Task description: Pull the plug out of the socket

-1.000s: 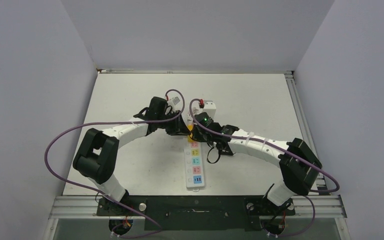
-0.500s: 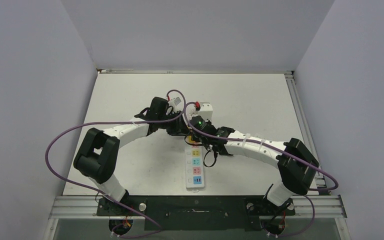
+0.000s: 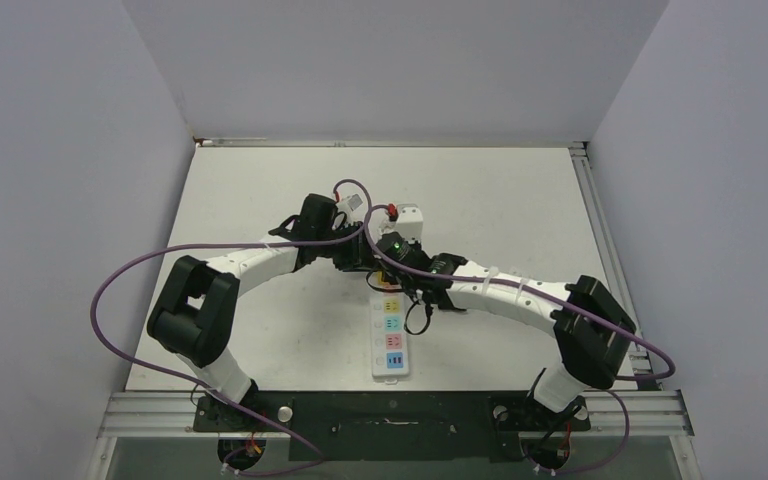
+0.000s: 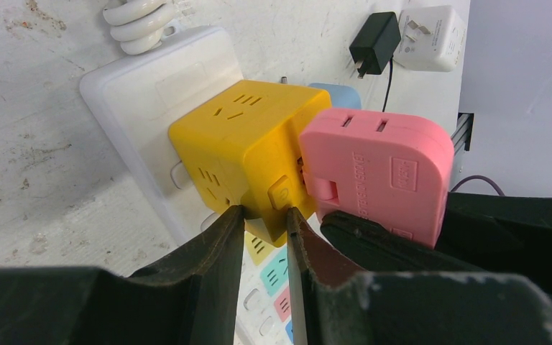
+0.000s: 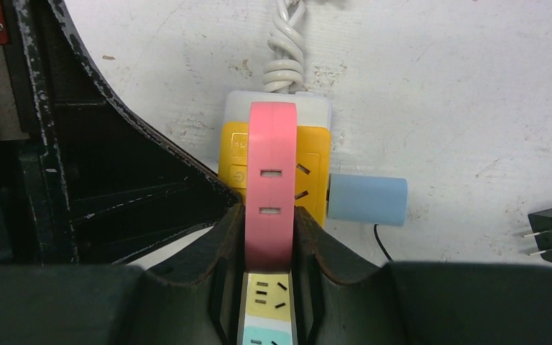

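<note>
Socket point(image 3: 391, 340) flat on table point(image 3: 510, 200), long axis running near to far, cord point(image 5: 286, 50) at the far end. Right hand point(image 5: 269, 219) pinches pink plug point(image 5: 269, 172); left hand point(image 4: 260, 215) pinches yellow adapter point(image 4: 241, 144).

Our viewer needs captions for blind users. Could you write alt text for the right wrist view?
The right gripper has its fingers clamped on both sides of a flat pink plug, which stands against a yellow cube adapter on the cord end of the white power strip. A pale blue plug juts from the cube's side.
</note>
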Robot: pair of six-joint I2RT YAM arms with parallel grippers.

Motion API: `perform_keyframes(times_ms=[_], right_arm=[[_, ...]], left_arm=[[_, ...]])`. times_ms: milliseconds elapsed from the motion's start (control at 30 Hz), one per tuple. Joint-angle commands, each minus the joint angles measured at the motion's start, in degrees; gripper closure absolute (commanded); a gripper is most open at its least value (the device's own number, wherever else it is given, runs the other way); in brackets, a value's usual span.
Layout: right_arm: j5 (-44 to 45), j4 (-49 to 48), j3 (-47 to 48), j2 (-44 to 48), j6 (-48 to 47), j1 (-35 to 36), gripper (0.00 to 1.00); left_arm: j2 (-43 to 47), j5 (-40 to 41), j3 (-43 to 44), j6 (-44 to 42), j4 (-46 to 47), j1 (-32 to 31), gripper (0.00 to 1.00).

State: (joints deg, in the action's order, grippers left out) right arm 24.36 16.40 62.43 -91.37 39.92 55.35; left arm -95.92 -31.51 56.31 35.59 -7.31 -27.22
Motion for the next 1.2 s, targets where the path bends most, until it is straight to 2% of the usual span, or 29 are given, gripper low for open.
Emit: perform_keyframes(times_ms=[0,367,567,667,767,900,1033,1167], right_arm=[[-3.02,-7.08,-0.19,5.61,1.21,-0.74,0.95],[-6.01,-9.36,-3.85,10.19,2.54,-4.13,0.95],[-2.06,-5.83,-5.03,14.18,1.13,-5.51,0.95],[-1.18,-3.85,-7.49,18.25,0.07,-8.33,0.95],[-2.96,-2.47,-11.46,22.33,-0.82,-13.56,0.95],[-11.47,-3.26,-17.12,26.41,-2.28,-22.78,0.94],[-23.25,-6.33,-20.33,25.23,-5.66,-30.18,0.94],[-29.42,-8.20,-21.04,21.68,-7.40,-31.74,0.94]], left_arm=[[-3.95,8.61,-1.59,-4.21,-6.31,-0.20,0.78],[-4.10,8.48,-1.54,-4.18,-6.27,-0.29,0.77],[-3.02,8.37,-1.55,-4.20,-5.65,-0.29,0.75],[-1.49,6.83,-1.20,-4.84,-4.47,-0.29,0.65],[2.07,6.68,-0.90,-6.32,-3.90,-0.37,0.45],[8.49,6.57,-2.56,-7.81,0.10,-0.30,0.22],[13.48,9.09,-4.01,-8.87,1.50,-0.20,0.12],[14.86,10.73,-4.28,-9.32,0.97,-0.20,0.10]])
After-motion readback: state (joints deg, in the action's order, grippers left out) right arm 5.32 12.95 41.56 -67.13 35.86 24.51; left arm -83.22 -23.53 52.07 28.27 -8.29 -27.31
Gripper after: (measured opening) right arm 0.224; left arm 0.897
